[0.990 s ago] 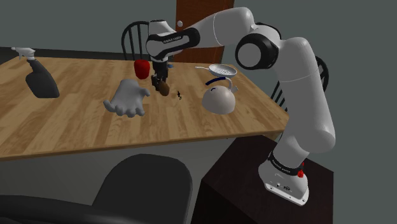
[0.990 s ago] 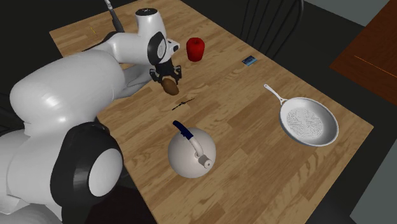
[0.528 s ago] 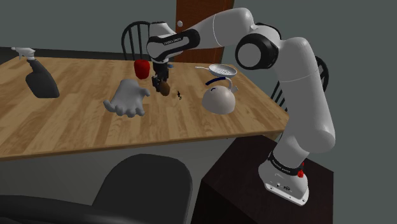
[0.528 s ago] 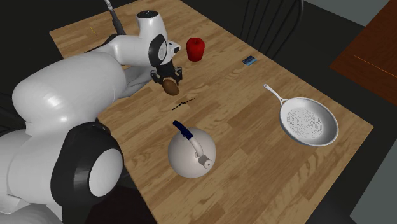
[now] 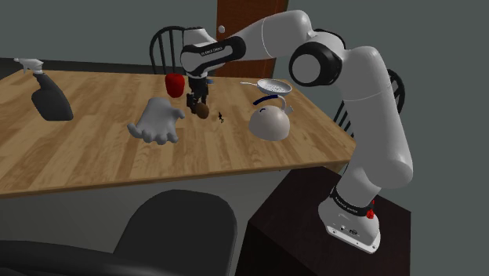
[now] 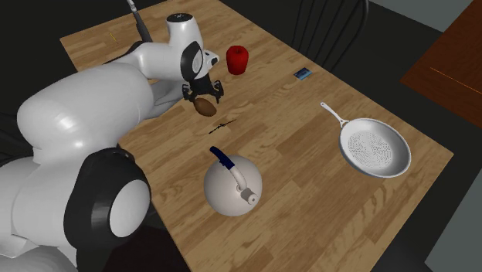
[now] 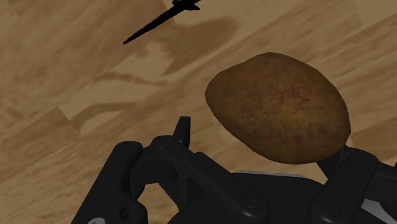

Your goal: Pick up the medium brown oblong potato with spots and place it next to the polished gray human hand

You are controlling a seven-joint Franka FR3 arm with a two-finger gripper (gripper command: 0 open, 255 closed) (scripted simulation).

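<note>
Gripper (image 6: 205, 96) stands open, holding nothing, directly over the spotted brown potato (image 6: 205, 106), which lies on the surface (image 6: 309, 193) beside the gray hand (image 5: 159, 121). Lift straight up: a grazing finger could roll it away.

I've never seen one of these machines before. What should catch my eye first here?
The big white arm reaching across the wooden table stands out first. Its black gripper hangs open over a brown spotted potato, just beside a pale grey model hand lying on the table. A bright red fruit sits just behind them, toward the table's far edge in the shoulder view.
</note>
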